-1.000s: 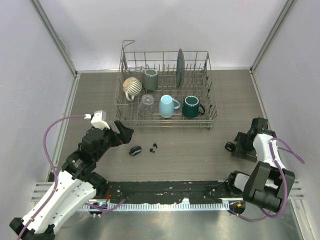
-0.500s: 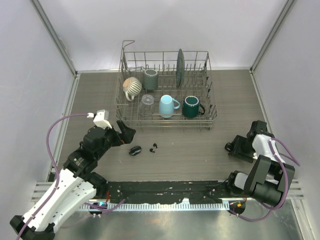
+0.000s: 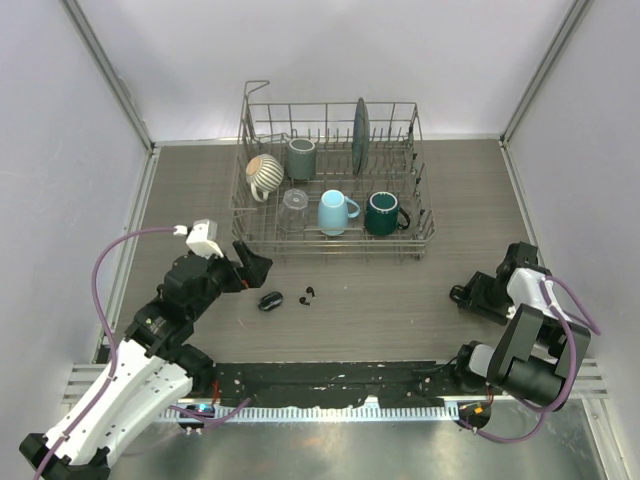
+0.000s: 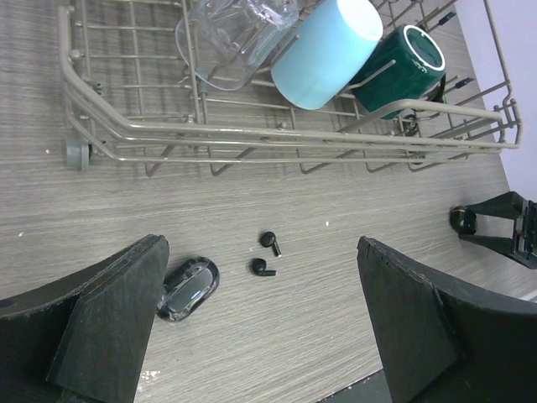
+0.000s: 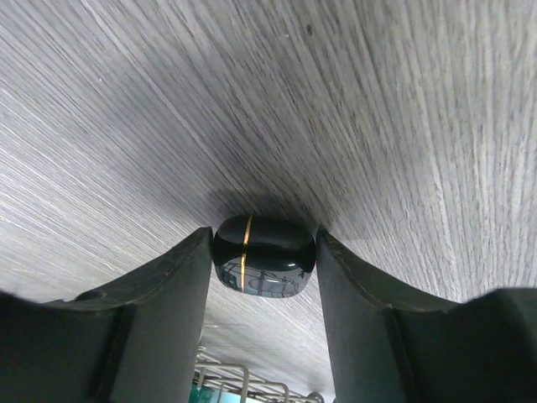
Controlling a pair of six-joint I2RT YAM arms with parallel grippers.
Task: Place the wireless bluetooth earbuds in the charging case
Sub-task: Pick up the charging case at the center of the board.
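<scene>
Two earbuds [image 4: 268, 240] are seen lying loose on the table [image 4: 361, 281], just in front of the dish rack [image 4: 277, 144] and just beside the charging case [image 4: 188, 288], near it but not touching. The left gripper [image 3: 250, 264] is poised above them, its jaws spread wide with nothing between them. Well apart, the right gripper [image 3: 465, 295] is closed against both flanks of a black rounded pod with a gold seam [image 5: 264, 256], pressed low to the table.

Trouble is likely to be caused by size: the buds are tiny and rounded while the fingers are broad. A bud could be flicked under the rack by a descending finger, or the case nudged aside, since it lies right at the left finger's edge. A pinch taken across a round head would probably squirt it out.

In the left wrist view the upper bud's stem is pointed down and to the right of its head. The lower bud [image 4: 262, 268] is laid with its stem to the right, its long axis roughly along the rack's front rail. The case's long axis is slanted up toward the buds. Whether its lid is open cannot be told.
</scene>
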